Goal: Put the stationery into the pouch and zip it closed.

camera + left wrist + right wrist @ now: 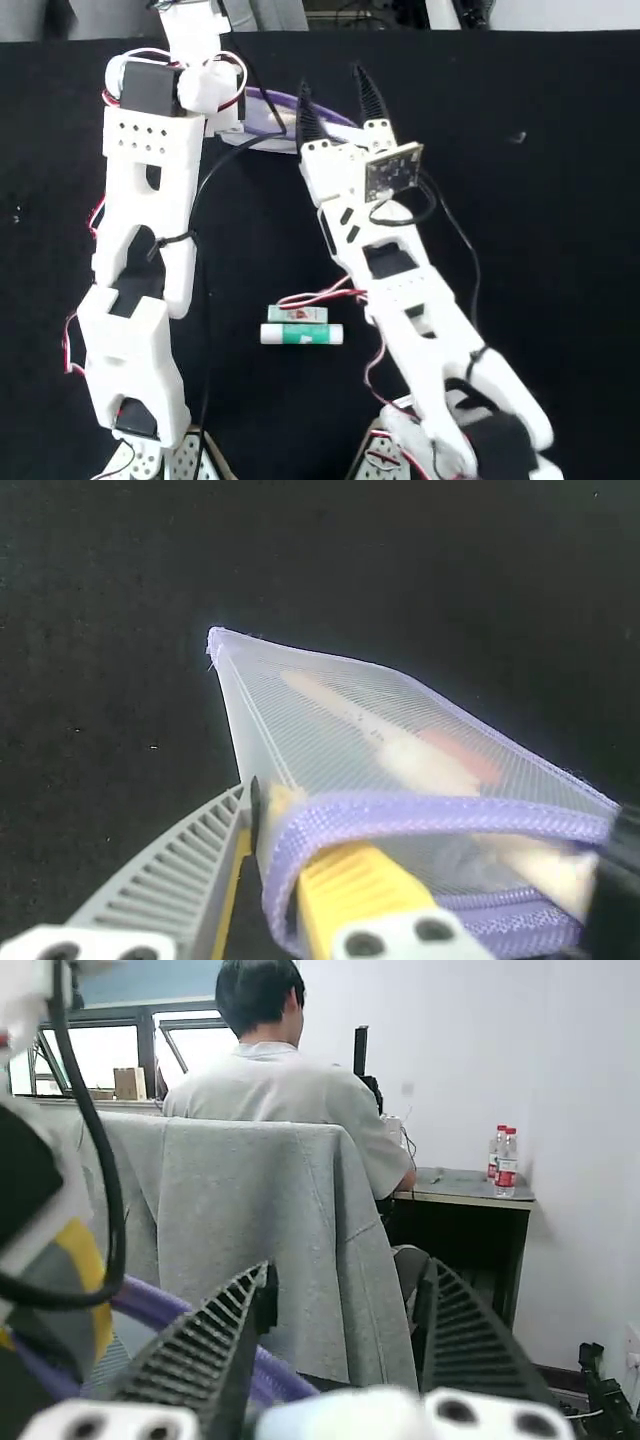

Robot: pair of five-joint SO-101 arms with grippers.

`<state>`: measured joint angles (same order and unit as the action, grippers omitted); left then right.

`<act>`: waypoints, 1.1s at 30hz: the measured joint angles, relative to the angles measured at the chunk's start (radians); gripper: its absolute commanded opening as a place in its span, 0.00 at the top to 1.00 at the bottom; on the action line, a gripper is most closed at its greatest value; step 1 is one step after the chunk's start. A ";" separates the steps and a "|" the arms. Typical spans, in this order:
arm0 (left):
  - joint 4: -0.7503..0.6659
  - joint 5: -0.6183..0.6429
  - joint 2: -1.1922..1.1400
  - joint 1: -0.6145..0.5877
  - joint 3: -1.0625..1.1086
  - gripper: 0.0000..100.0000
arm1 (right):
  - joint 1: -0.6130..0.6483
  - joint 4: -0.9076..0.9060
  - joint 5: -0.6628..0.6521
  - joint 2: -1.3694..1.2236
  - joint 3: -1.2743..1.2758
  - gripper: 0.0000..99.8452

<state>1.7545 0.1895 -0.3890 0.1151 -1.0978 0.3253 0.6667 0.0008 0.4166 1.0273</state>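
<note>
I have the left claw (282, 838) clamped on the part-filled pouch (380, 740), right claw (334, 95) apart; glue stick (302, 334), small box (298, 313) and zipping remain.

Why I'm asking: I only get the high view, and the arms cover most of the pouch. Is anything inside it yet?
Observer: Yes. Through the mesh of the pouch, the left wrist view shows a long white and orange item lying inside; I can't tell what it is.
Operator: Does the left hand have hold of the pouch?
Observer: It does. The left hand pinches the purple rim at the mouth, with the yellow finger inside and the grey finger outside.
Operator: Is the mouth zipped?
Observer: No. The rim gapes open around the yellow finger.
</note>
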 measured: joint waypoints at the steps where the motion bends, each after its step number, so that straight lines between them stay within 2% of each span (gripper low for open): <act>1: 0.000 0.000 0.000 0.000 0.000 0.97 | 0.000 -0.021 0.000 0.023 0.000 0.78; 7: 0.000 0.000 0.000 -0.008 0.000 0.97 | 0.000 -0.157 0.005 0.158 0.000 0.80; 12: 0.000 0.000 0.000 -0.029 0.000 0.97 | 0.000 -0.262 0.152 0.290 0.002 0.80; 15: 0.000 0.000 0.000 -0.055 -0.003 0.97 | -0.044 -0.354 0.207 0.388 0.002 0.80; 21: 0.000 0.000 0.000 -0.144 -0.031 0.97 | -0.120 -0.611 0.216 0.540 -0.029 0.80; 26: 0.000 0.000 0.000 -0.221 -0.075 0.97 | -0.109 -0.970 0.091 0.609 -0.132 0.80; 33: 0.000 -0.003 0.000 -0.313 -0.110 0.97 | 0.031 -1.387 -0.219 0.647 -0.178 0.80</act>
<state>1.7545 0.1864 -0.3890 -0.1979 -1.2083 0.3560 -0.7204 -0.2186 1.0641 0.8493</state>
